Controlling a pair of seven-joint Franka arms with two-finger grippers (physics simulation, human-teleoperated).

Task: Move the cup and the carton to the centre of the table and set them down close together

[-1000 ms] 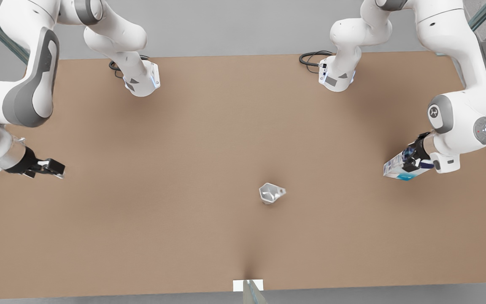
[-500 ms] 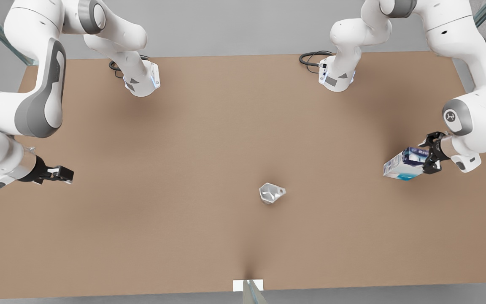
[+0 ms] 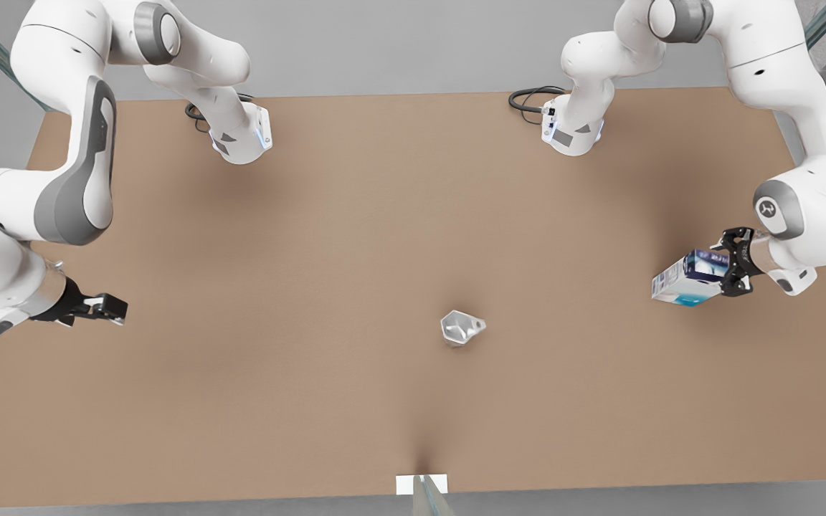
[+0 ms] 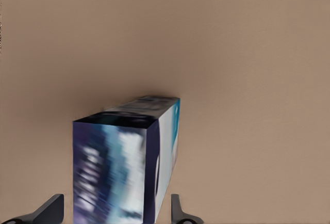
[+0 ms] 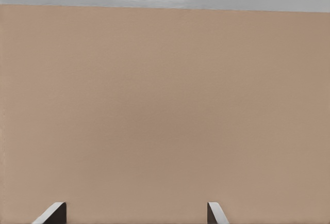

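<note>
Tabletop (image 3: 355, 236), brown and matte, spans nearly the whole front view. Two white arms reach in from the upper corners.

Left gripper (image 3: 727, 272) sits at the right edge of the frame, fingers (image 4: 179, 212) apart on either side of the carton (image 3: 687, 279) and seemingly not yet pressing it. The carton lies near that right edge, well apart from centre. It looks light and thin-walled, so a firm squeeze could dent it; its long flat sides give the safest hold.

Right gripper (image 3: 108, 308) hovers at the left edge, fingers (image 5: 51, 214) apart and empty.

Cup (image 3: 461, 328), silvery and faceted, rests just right of centre, lower middle. It looks rigid, smooth and slippery; gripping across the body, clear of the handle, seems best.
</note>
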